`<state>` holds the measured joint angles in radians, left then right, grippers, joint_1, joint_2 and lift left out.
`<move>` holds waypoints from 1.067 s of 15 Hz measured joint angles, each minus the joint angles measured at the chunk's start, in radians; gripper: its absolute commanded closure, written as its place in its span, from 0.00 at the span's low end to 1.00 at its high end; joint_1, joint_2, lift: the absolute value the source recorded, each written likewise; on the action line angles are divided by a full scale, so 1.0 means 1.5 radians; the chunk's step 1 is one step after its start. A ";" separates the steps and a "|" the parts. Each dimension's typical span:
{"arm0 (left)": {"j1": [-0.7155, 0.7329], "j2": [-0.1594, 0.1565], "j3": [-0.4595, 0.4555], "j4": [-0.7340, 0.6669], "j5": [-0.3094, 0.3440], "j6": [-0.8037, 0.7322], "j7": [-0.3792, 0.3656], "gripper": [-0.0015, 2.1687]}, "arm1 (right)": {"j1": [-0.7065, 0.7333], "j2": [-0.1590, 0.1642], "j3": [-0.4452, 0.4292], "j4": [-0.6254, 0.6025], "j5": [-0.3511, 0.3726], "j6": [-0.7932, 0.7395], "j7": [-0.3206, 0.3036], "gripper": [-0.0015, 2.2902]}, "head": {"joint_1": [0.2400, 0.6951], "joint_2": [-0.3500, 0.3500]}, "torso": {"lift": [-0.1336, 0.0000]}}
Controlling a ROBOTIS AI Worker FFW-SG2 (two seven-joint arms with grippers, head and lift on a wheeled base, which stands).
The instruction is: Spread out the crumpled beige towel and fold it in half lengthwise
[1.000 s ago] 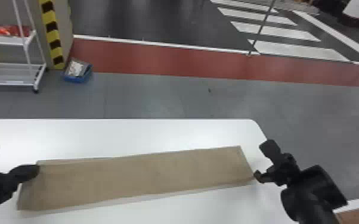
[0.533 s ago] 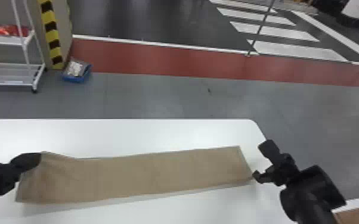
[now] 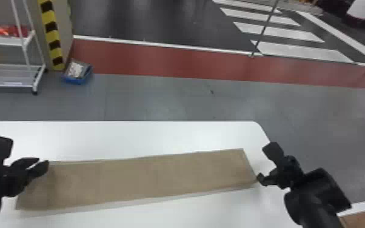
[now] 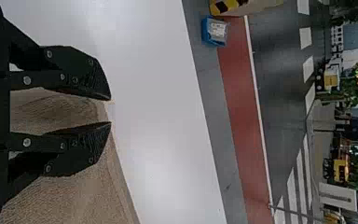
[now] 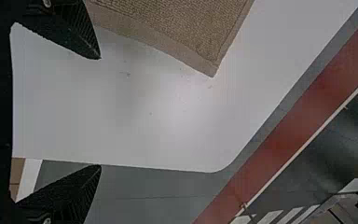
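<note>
In the head view the beige towel (image 3: 148, 176) lies as a long flat strip across the white table, its left end slightly lower. My left gripper (image 3: 41, 163) is over the towel's far left corner, fingers parted. In the left wrist view the left gripper (image 4: 111, 111) stands open with the towel (image 4: 84, 196) beneath and beside it. At the towel's right end is my right gripper (image 3: 262, 179); the right wrist view shows that gripper (image 5: 100, 112) wide open, one finger near the towel's edge (image 5: 168, 28), nothing between the fingertips.
The white table (image 3: 130, 133) has its rounded far right corner near the right arm. Beyond it on the floor are a blue bin (image 3: 77, 72) and a white shelf rack (image 3: 9, 75). A brown surface (image 3: 363, 218) shows at the lower right.
My left gripper has opened and released the towel's left end, which was lifted a little and now lies lower. The right arm has kept still.
</note>
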<state>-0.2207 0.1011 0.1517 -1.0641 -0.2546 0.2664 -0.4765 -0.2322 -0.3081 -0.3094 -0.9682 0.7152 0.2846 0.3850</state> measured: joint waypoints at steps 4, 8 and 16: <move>-0.003 0.008 0.004 0.000 -0.012 0.045 0.016 0.04 | -0.003 0.000 -0.005 -0.004 -0.003 0.005 0.001 0.02 | 1.00 0.14 | 1.00; 0.019 0.008 0.020 -0.032 -0.006 0.053 0.003 0.04 | -0.005 -0.002 -0.032 -0.030 -0.065 0.033 0.061 0.02 | 1.00 0.16 | 1.00; 0.056 0.004 0.074 -0.097 0.002 0.093 -0.047 0.04 | -0.018 -0.006 -0.077 -0.069 -0.141 0.093 0.120 0.02 | 1.00 0.17 | 1.00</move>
<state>-0.1365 0.1074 0.2633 -1.2098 -0.2516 0.4052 -0.5476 -0.2590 -0.3177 -0.4245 -1.0722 0.5039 0.4243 0.5649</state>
